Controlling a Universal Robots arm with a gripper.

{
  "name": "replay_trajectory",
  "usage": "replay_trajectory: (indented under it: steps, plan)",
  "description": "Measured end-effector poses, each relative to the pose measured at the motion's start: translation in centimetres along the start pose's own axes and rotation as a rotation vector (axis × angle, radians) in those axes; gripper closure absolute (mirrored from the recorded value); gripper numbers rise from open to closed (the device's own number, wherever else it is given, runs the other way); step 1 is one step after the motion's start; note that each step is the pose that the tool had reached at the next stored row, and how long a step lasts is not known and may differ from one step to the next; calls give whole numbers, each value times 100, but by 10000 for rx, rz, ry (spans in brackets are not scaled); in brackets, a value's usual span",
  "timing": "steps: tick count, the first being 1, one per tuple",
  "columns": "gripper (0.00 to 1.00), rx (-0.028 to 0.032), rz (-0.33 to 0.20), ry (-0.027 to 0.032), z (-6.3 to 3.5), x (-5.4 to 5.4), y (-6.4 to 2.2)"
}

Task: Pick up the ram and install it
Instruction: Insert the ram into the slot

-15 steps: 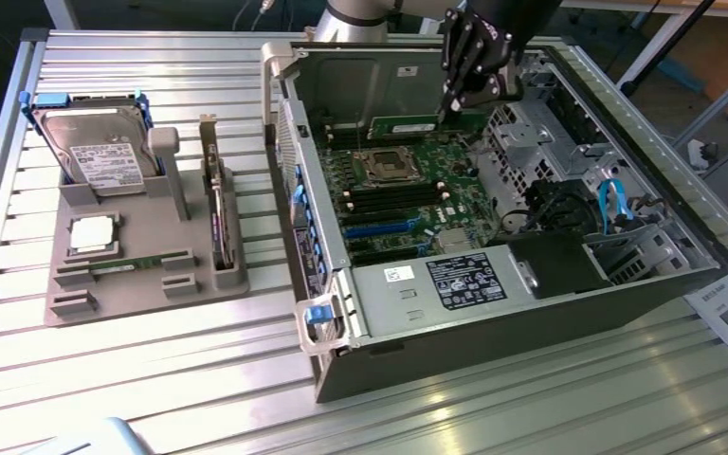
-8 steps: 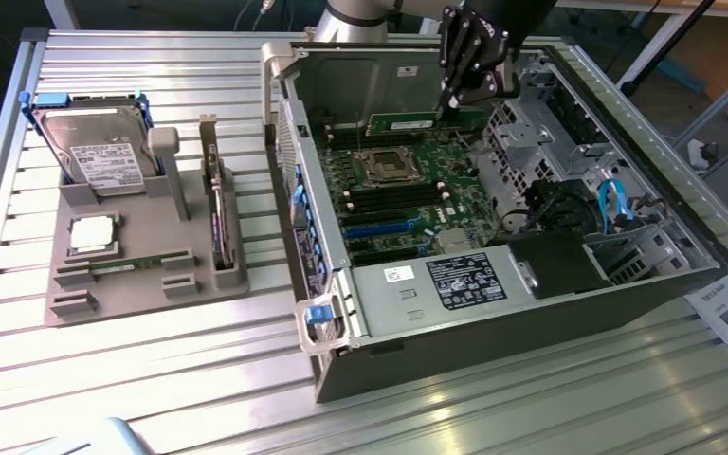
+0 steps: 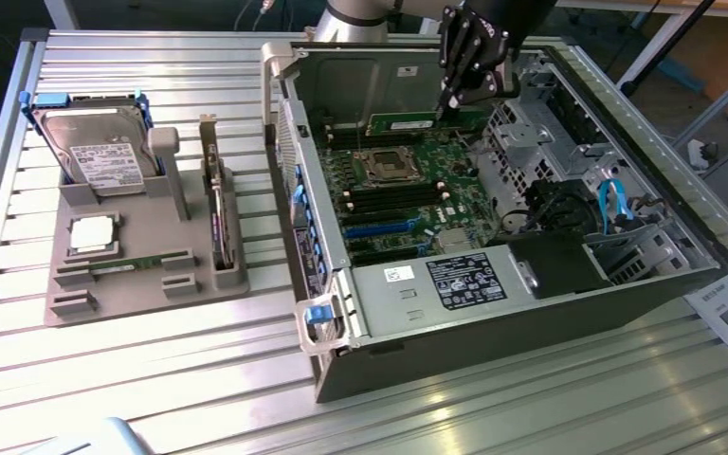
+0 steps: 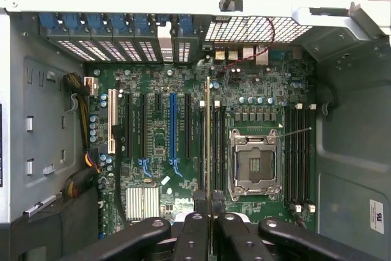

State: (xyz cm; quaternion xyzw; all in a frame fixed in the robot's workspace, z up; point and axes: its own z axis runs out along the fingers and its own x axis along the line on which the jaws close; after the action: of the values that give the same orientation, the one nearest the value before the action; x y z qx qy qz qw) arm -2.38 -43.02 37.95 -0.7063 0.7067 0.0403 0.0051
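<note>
Exterior view: gripper [image 3: 455, 106] sits in the upper middle of the frame, reaching down into the open computer case [image 3: 491, 322]. Its fingers are pinched nearly closed on the top edge of the ram [image 3: 405, 123]. The ram is a green stick, held on edge and roughly level, well above the motherboard [image 3: 402, 204], over the slot bank between the CPU socket [image 3: 387, 167] and the blue slot. On the exterior view's left, well apart from the case, the grey parts tray [image 3: 149, 284] holds the hard drive [image 3: 99, 142], the processor chip [image 3: 92, 233] and the expansion card [image 3: 219, 223].

Wrist view: the ram [image 4: 208, 139] appears edge-on as a thin line running out from between the gripper's [image 4: 208, 205] fingers [image 4: 197, 200]. It is parallel with the black memory slots [image 4: 219, 145] just beside the CPU socket [image 4: 254, 163]. It looks lined up over one of those slots. Its bottom edge does not touch the slot yet.

Judgement: pickup is done and the install step is in hand, with the stick poised over the slot bank. Seating calls for the edge to be square and centred in the slot, with a straight push and no tilt.
</note>
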Motion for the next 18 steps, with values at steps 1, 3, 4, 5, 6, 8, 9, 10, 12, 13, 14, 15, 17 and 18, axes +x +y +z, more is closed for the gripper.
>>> replay_trajectory:
  steps: [1,3,4,5,6,8,9,10,12,13,14,15,17,18]
  plan:
    - [88,0,0,0,0,0,0]
    - [88,0,0,0,4,0,0]
    - [88,0,0,0,9,0,-1]
    - [88,1,0,1,21,1,-1]
    - [88,1,0,0,51,3,-3]
    - [88,9,0,1,124,8,-6]
    - [88,13,-1,0,152,10,-8]
    - [88,16,-1,0,188,12,-9]
    - [88,21,-1,0,226,15,-11]
    - [88,22,-1,0,243,16,-12]
    - [88,24,-2,-1,264,17,-13]
    - [88,24,-1,0,289,19,-14]
    - [88,28,-1,0,330,21,-16]
    - [88,36,-2,0,354,23,-18]
